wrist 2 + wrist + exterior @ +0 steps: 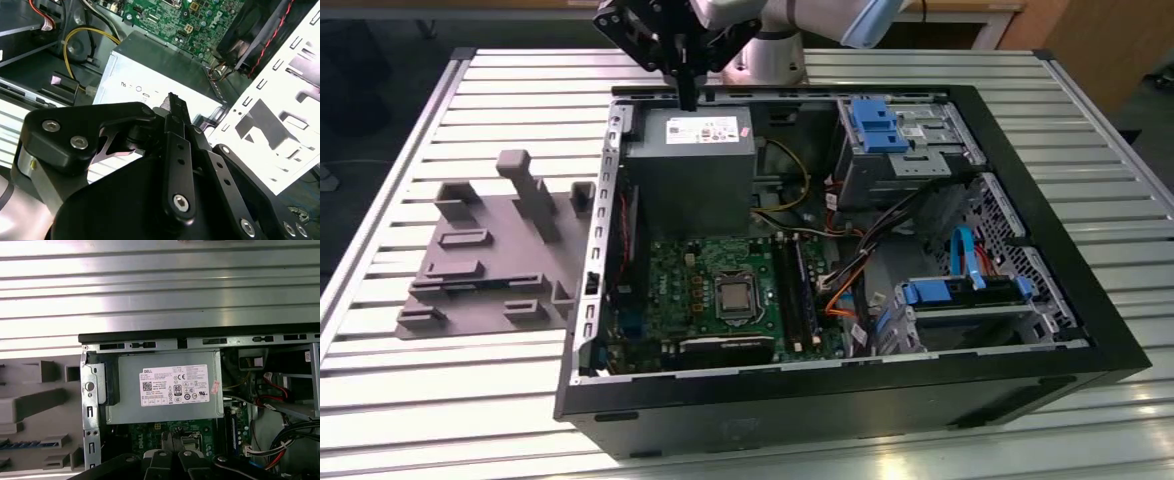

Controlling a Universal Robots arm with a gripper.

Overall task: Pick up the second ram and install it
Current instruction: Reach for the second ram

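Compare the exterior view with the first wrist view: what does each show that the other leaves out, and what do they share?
The exterior view takes in the whole open computer case, with its blue drive brackets, the processor socket and the arm above. The first wrist view faces the power supply's label square-on and picks up a row of bluish marks on one bar of the grey holder block. Both show the gripper over the power supply, the green circuit board and the holder block.
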